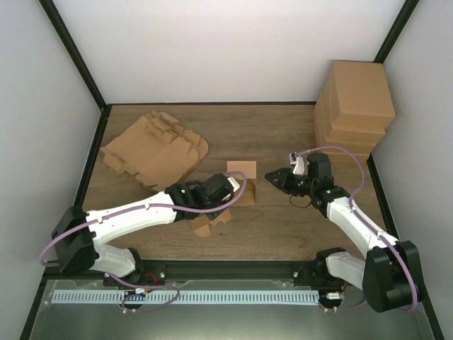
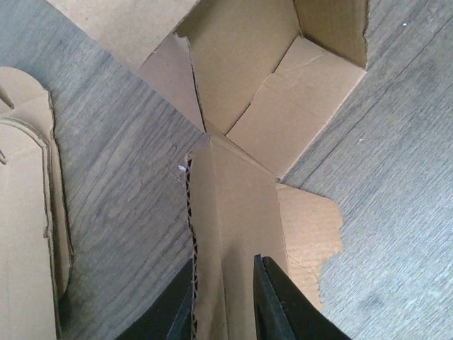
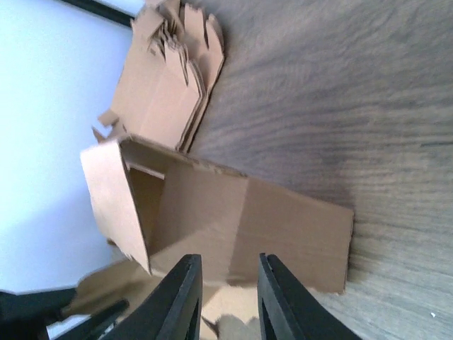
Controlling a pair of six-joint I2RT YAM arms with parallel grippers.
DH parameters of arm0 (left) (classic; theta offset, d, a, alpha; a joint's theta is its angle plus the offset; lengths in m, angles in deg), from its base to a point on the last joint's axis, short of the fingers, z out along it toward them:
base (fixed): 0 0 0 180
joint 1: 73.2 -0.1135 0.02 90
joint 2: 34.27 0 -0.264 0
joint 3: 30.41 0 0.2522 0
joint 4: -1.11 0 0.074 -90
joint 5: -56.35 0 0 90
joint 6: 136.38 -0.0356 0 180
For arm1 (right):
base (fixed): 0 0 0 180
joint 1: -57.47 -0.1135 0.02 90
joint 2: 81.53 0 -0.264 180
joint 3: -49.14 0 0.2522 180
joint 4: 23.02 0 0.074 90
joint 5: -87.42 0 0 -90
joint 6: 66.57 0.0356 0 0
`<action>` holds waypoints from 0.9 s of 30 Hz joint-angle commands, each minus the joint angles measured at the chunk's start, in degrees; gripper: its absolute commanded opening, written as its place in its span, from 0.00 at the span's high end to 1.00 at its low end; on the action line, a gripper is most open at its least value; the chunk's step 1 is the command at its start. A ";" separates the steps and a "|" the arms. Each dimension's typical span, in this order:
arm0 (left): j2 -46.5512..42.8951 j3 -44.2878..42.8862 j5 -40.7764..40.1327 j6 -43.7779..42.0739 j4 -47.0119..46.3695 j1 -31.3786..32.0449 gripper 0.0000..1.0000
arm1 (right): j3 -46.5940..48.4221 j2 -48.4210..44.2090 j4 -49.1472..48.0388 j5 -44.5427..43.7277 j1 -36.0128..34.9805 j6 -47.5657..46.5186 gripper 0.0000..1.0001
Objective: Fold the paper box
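Observation:
The paper box [image 1: 244,185] stands partly folded near the middle of the table, brown, its open cavity [image 2: 241,64] facing my left wrist camera. My left gripper [image 1: 232,188] reaches it from the left. Its jaws [image 2: 223,301] stand narrowly apart on either side of a folded, upright flap [image 2: 233,212] of the box, pressed against it. A loose scalloped flap [image 2: 311,234] lies flat beside that. My right gripper [image 1: 272,177] hovers just right of the box, open, with nothing between its fingers [image 3: 226,273]. The box's side wall [image 3: 212,212] lies just beyond them.
A fanned stack of flat cardboard blanks [image 1: 152,149] lies at the back left, close to the box [image 3: 177,78]. A tall stack of finished brown boxes [image 1: 354,106] stands at the back right corner. Bare wood [image 1: 283,227] lies in front of the box.

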 commanded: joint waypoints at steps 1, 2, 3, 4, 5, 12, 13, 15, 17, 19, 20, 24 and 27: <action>0.03 -0.75 -0.64 1.33 0.24 0.40 0.76 | -1.57 1.53 -3.98 9.30 1.14 2.25 0.79; -0.10 -0.83 -0.41 1.78 0.59 0.38 0.71 | -1.68 1.77 -4.42 9.98 1.09 2.44 0.81; -0.46 -0.87 -0.21 2.11 0.85 0.41 0.66 | -1.63 1.73 -4.56 10.43 1.08 2.47 0.81; -0.76 -0.79 0.15 2.46 0.95 0.36 0.61 | -1.63 1.68 -4.58 10.67 1.12 2.43 0.82; -1.24 -0.64 0.66 2.74 0.86 0.39 0.56 | -1.61 1.52 -4.65 10.90 1.09 2.29 0.82; -6.07 0.78 4.39 3.22 -1.44 0.35 0.51 | -0.99 4.13 -7.30 14.14 1.10 3.38 0.85; -6.27 0.74 4.53 3.26 -1.35 0.40 0.50 | -0.93 4.81 -8.02 14.83 1.13 3.84 0.87; -6.48 0.74 5.28 3.19 -1.45 0.43 0.50 | -0.91 6.12 -9.54 16.16 1.10 4.64 0.89; -6.47 1.00 6.34 2.93 -1.86 0.29 0.50 | -0.66 7.24 -10.79 16.46 1.08 5.68 0.91; -5.98 1.26 7.07 2.83 -2.02 0.31 0.51 | 0.10 8.48 -11.97 17.21 1.15 6.45 0.92; -5.66 1.19 7.11 2.83 -1.89 0.42 0.51 | 0.49 9.18 -12.49 17.45 1.15 6.87 0.92; -5.81 0.76 6.57 3.39 -1.96 0.36 0.51 | 1.49 11.32 -13.53 18.07 1.08 7.60 0.96; -8.28 -1.03 5.43 6.10 -2.46 -0.21 0.45 | 1.85 12.65 -14.04 18.89 1.08 7.66 0.98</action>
